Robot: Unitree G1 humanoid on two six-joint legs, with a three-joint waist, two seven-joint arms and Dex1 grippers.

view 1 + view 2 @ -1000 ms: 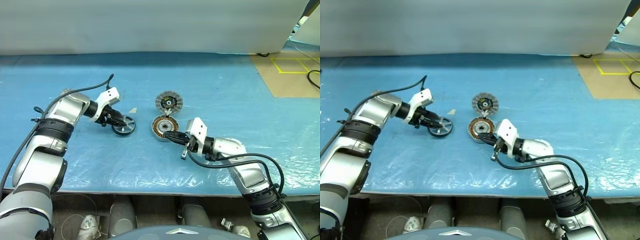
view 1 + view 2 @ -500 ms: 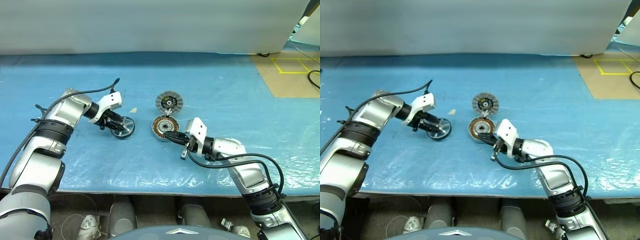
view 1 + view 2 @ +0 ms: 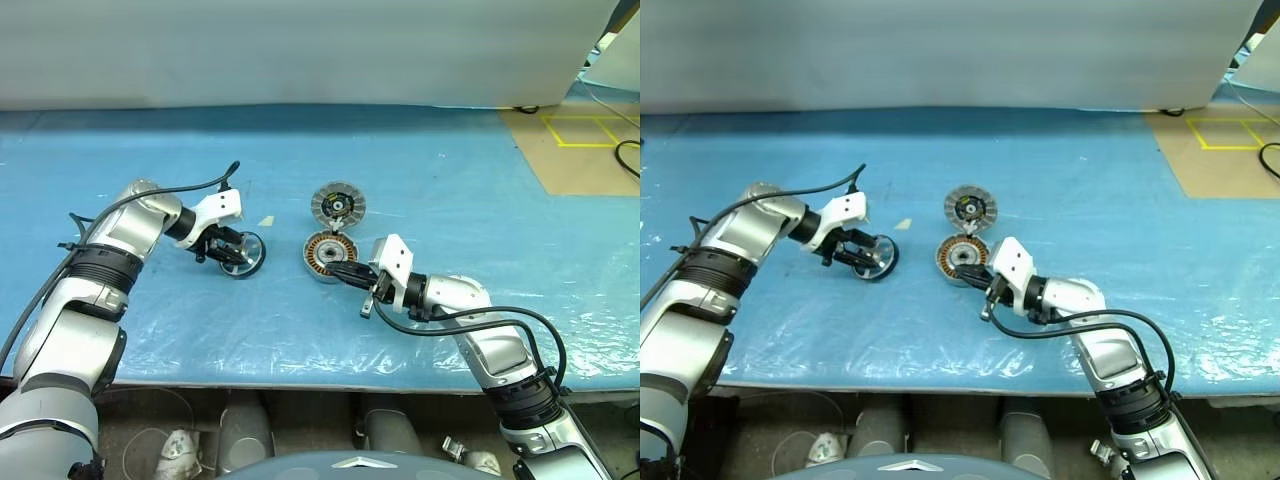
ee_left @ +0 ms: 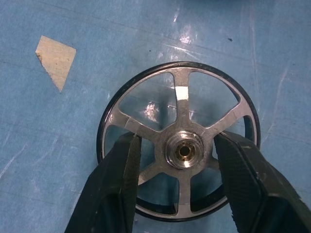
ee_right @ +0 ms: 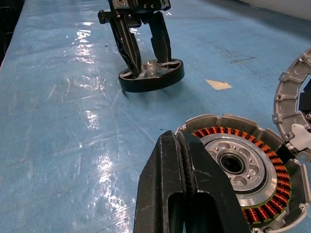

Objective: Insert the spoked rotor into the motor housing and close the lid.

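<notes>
Spoked rotor (image 4: 179, 150) was tilted, hub upward, at nine o'clock from motor housing (image 3: 329, 255); straddled by left gripper (image 4: 177, 162), jaws apart. Right gripper (image 5: 181, 160) pressed shut beside housing.

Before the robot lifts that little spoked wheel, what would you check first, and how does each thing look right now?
1. Left gripper fingers straddle the hub of the small silver-grey spoked rotor: ok.
2. Fingers actually clamped on the rotor: ok.
3. Rotor lying flat on the blue plastic table cover: not ok, it looks tilted.
4. Round silver motor housing with copper windings open and unobstructed inside: not ok, the right gripper reaches over part of it.
5. Right gripper shut, resting at the housing's rim: ok.
6. Finned silver-grey lid swung open beside the housing: ok.
</notes>
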